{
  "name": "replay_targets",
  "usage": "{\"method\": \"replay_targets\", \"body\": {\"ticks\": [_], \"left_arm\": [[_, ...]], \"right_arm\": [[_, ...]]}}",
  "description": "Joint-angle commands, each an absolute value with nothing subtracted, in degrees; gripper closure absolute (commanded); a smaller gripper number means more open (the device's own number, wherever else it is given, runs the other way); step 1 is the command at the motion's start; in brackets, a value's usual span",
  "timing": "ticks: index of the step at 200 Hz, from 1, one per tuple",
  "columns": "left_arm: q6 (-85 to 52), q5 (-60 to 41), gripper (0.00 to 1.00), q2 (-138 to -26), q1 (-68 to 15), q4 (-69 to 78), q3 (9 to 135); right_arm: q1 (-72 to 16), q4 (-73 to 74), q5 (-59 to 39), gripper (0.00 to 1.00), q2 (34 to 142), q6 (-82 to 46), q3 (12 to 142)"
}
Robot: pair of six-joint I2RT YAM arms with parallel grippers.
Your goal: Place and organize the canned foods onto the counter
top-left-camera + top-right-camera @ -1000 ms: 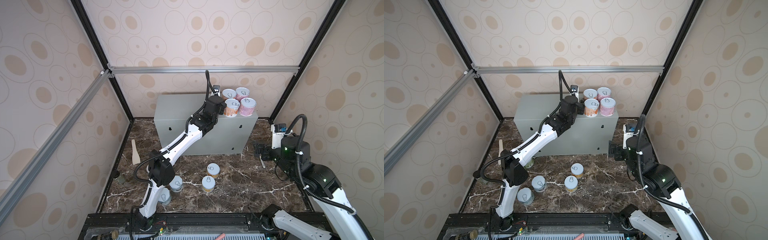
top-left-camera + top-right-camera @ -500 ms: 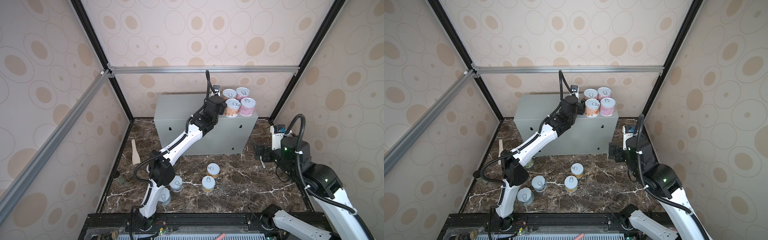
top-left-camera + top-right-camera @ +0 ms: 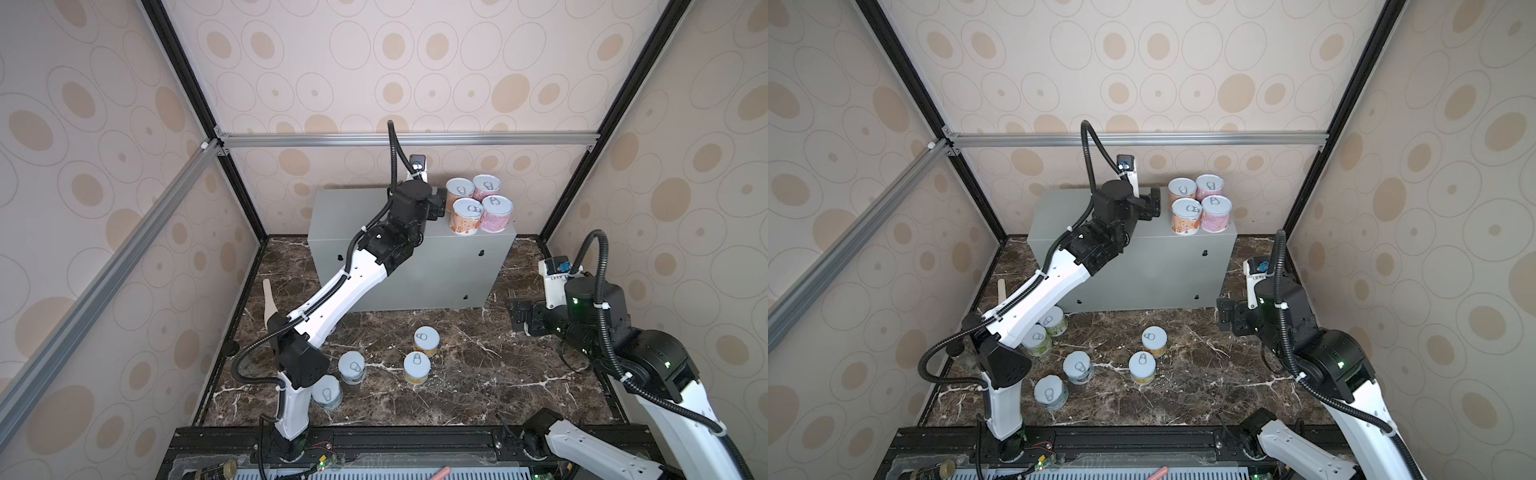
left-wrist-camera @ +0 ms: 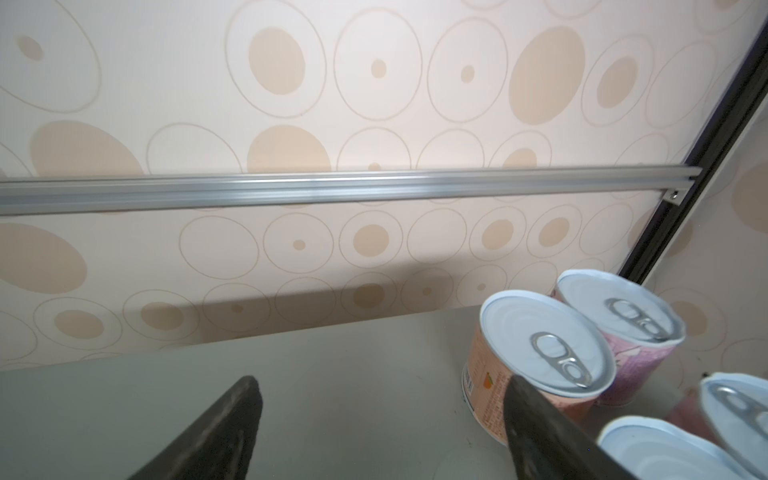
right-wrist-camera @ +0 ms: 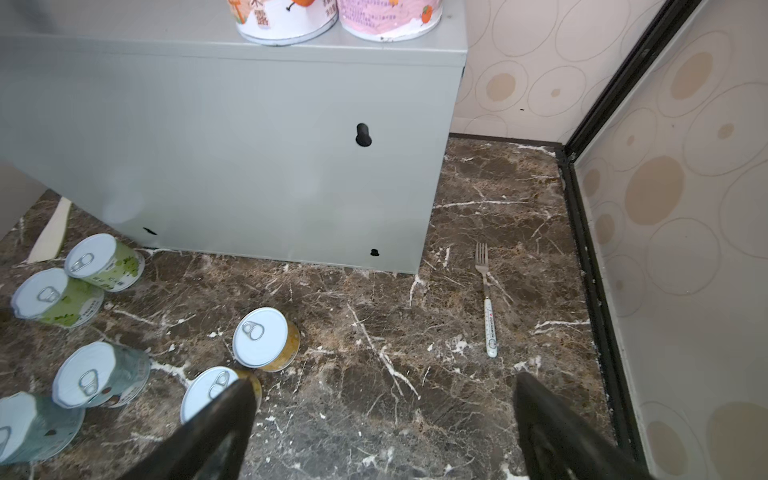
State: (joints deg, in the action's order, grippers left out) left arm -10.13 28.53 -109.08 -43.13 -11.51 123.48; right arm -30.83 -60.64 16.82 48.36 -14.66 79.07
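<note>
Standing on counter (image 3: pixel 440 266): four cans (image 3: pixel 468 212)

Left fingers (image 4: pixel 216 432) spread apart — no can between them.

Two orange cans (image 3: pixel 467 212) and two pink cans (image 3: pixel 496 212) stand bunched at the right end of the grey desk (image 3: pixel 449 266), which sits on the dark marble floor (image 3: pixel 478 374) with six loose cans (image 3: pixel 1142 365), a fork (image 5: pixel 487 299) and a pale spatula (image 3: pixel 269 300).

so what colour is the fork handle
Fork handle: white, best in the right wrist view.
</note>
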Motion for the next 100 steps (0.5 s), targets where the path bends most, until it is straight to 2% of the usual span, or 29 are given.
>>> {"method": "replay_targets", "body": {"ticks": [1, 27, 100], "left_arm": [[-8.37, 29.91, 0.07, -103.96, -42.9, -10.42, 119.57], [-7.69, 30.65, 0.01, -97.4, -42.96, -9.35, 111.7], [-11.5, 28.87, 0.01, -74.36, -42.81, -6.81, 80.41]], "right_arm": [[-31.05, -63.24, 11.73, 0.02, 47.51, -17.18, 79.03], [-32.75, -63.11, 9.4, 0.01, 47.18, -19.08, 76.01], [-48.79, -58.66, 17.47, 0.01, 51.45, -25.24, 67.45]]}}
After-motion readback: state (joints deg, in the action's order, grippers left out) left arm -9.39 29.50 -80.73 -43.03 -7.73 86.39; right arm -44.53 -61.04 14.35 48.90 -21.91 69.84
